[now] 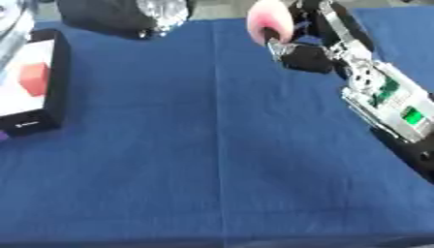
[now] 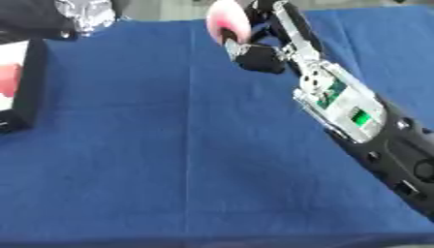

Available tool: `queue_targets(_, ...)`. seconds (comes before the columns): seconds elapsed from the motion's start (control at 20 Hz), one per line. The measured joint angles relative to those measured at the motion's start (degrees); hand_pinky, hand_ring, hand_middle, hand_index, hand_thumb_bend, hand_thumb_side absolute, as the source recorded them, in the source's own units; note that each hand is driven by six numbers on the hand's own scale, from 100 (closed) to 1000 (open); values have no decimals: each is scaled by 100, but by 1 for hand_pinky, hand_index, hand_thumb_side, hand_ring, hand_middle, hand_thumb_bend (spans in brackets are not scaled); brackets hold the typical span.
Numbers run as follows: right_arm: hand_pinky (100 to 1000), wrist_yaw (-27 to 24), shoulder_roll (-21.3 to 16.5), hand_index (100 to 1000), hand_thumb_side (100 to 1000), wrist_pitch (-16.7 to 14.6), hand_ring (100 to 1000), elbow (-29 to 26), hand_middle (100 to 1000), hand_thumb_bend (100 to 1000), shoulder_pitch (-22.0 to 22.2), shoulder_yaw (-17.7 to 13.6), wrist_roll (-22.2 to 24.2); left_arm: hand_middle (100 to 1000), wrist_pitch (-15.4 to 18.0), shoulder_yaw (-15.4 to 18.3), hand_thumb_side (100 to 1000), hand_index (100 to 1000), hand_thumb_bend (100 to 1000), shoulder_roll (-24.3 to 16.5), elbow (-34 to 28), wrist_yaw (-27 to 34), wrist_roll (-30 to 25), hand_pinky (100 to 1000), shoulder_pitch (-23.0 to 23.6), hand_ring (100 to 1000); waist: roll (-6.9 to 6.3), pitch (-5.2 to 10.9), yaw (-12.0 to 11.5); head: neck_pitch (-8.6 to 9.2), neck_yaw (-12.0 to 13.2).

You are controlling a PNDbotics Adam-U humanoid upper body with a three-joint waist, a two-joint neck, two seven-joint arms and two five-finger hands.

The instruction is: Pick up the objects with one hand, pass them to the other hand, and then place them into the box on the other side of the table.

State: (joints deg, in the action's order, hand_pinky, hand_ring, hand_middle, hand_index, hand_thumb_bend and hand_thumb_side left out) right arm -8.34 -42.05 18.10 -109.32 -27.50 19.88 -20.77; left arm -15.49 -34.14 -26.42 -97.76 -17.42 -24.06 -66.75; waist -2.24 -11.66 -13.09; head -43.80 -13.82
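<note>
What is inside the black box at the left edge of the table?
In the black box, a red block lies on a white lining. The frame edge cuts off the box's left part, so anything else inside is unseen. The right hand holds a pink object far away.

We see a blue tablecloth (image 1: 212, 160) covering the whole table, one crease running near to far down its middle. At the far left the left hand hangs in the air, a dark finger ending in a silvery tip.
</note>
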Motion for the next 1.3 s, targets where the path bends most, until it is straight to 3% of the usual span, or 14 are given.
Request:
queue_targets(0.75,558,-1,242,447,100,-282,676,27,538,100,49,155,149,786,260,-321,495,840,287,337,465,-457,-229,801,73,793,15,-1,57,0,105)
queue_targets(1.3,558,67,289,446,100,-368,678,-50,537,100,142,277,240,786,404,-420,489,841,272,592,622,-680,-335,803,93,794,21,-13,79,0,189)
